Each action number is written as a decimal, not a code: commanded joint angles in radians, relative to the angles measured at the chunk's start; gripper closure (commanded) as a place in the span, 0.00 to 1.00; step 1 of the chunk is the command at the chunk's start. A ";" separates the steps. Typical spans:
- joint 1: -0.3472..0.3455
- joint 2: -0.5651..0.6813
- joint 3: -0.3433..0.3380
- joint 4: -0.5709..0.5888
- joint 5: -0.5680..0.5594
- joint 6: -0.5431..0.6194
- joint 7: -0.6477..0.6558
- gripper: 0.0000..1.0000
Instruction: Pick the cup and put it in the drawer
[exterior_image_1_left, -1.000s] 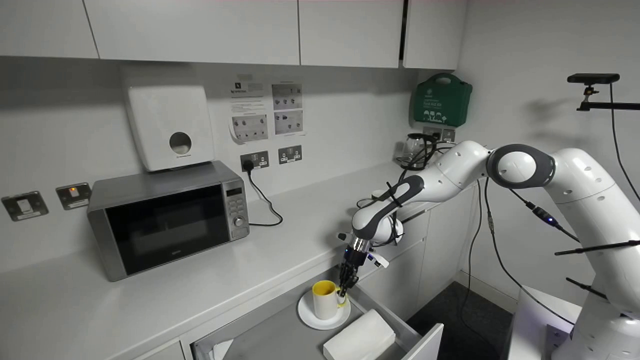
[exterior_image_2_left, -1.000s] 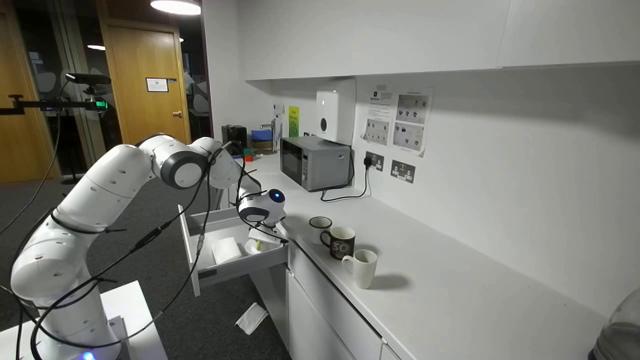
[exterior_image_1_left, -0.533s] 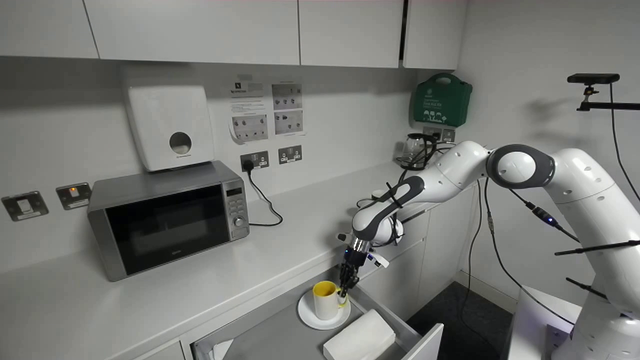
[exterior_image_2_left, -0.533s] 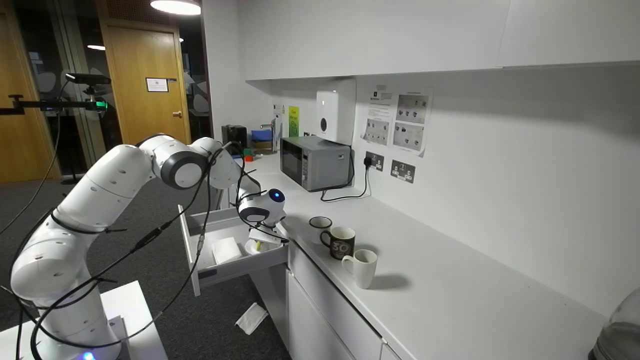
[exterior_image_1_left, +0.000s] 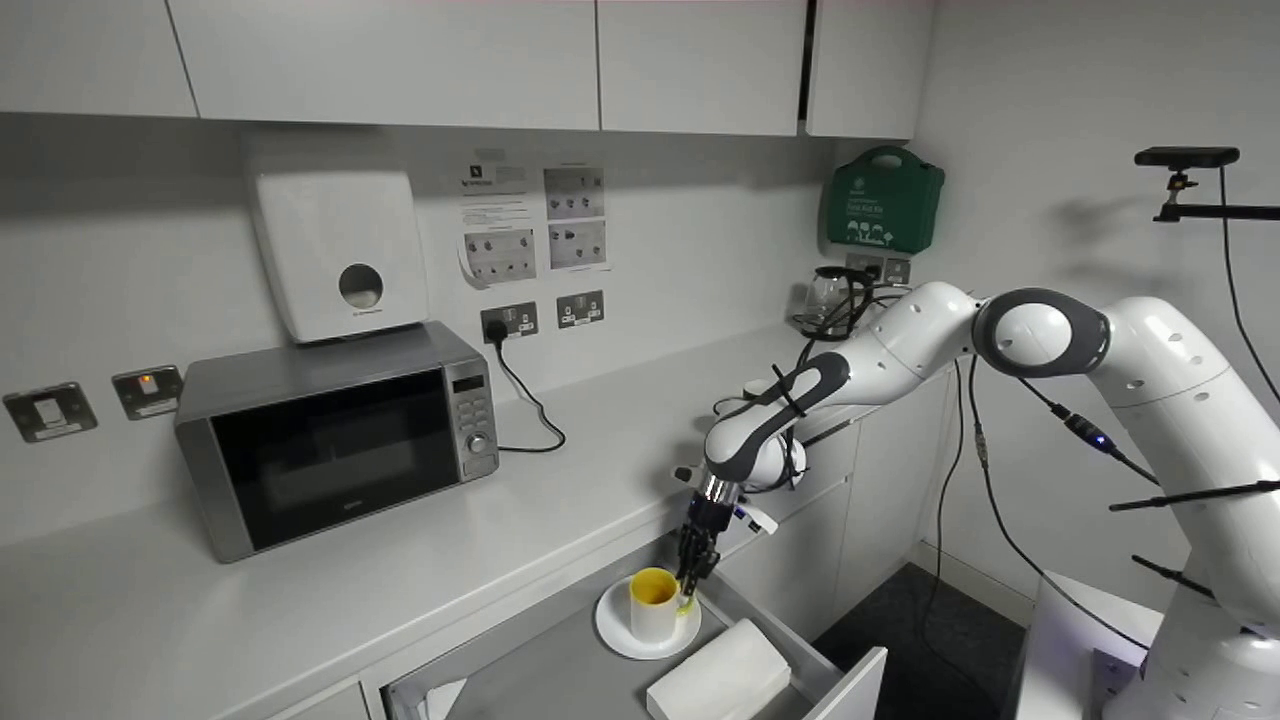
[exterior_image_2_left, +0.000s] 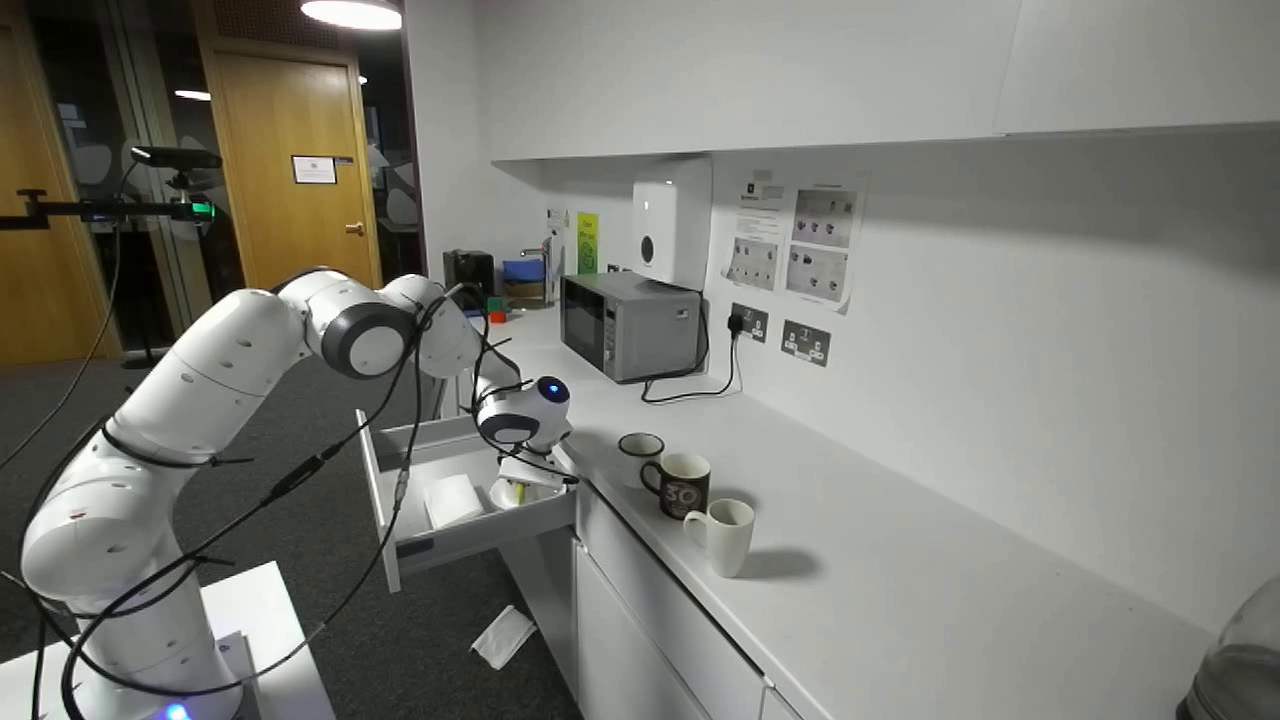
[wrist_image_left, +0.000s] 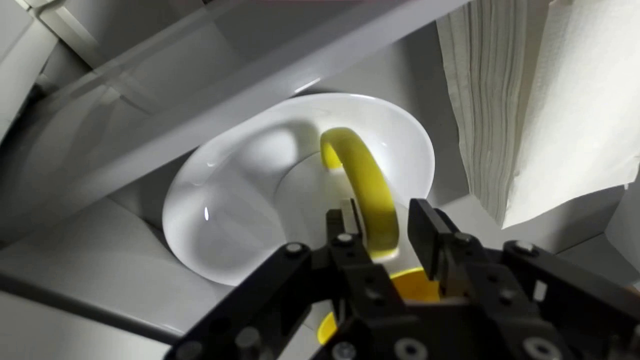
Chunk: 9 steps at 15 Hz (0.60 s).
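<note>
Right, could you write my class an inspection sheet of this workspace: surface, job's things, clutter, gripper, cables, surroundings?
Surface: white counter, bearing a grey microwave and three mugs.
Job's things: cup with yellow inside and yellow handle, upright on a white plate in the open drawer.
Clutter: folded paper towels beside the plate; a white paper-like piece on the floor.
Gripper: jaws parted around the handle, a gap showing on one side.
Cables: black cables along the robot arm; a lead from the microwave to a wall socket.
Surroundings: green first-aid kit; white dispenser above the microwave; wooden door.
</note>
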 joint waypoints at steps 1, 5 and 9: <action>-0.038 -0.001 0.031 0.007 -0.013 -0.019 -0.036 0.33; -0.044 -0.006 0.038 0.003 -0.006 -0.023 -0.037 0.03; -0.067 -0.028 0.054 -0.017 0.009 -0.022 -0.044 0.00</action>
